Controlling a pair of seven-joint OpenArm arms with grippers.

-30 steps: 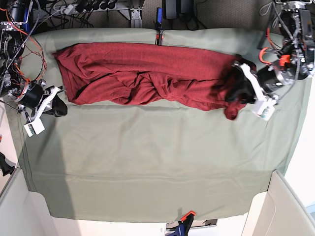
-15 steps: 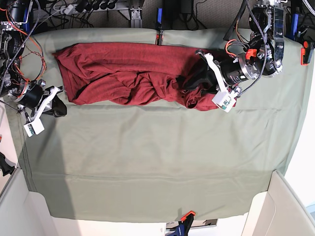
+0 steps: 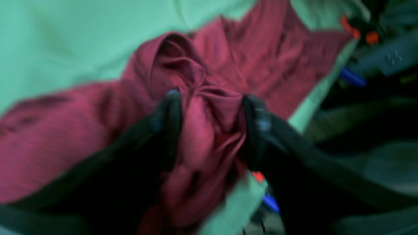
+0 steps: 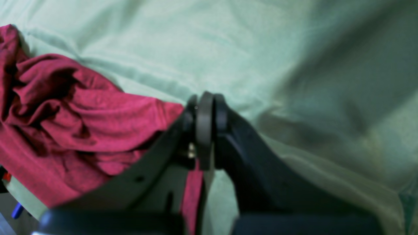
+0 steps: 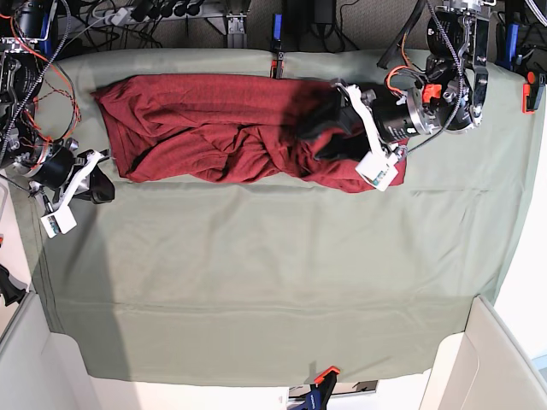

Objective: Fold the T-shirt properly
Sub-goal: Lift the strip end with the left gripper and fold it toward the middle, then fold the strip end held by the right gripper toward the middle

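Note:
The dark red T-shirt (image 5: 214, 128) lies bunched in a long band along the far side of the table, its right end doubled back over the body. My left gripper (image 5: 316, 137) holds that doubled part. In the left wrist view the left gripper (image 3: 212, 127) has its fingers (image 3: 169, 124) closed on a gathered bunch of the T-shirt (image 3: 202, 137). My right gripper (image 5: 104, 185) hovers above the cloth beside the shirt's near-left corner. The right wrist view shows the right gripper (image 4: 205, 104) with its tips pressed together, and the T-shirt (image 4: 81, 124) lies just to its left.
A pale green table cloth (image 5: 273, 282) covers the table. An orange and blue clamp (image 5: 276, 60) grips the far edge and another clamp (image 5: 320, 380) the near edge. White walls (image 5: 491, 359) stand at both near corners. Cables (image 5: 128, 13) run behind the table.
The left arm has carried the shirt's right end leftward over the body. The right arm has stayed in place.

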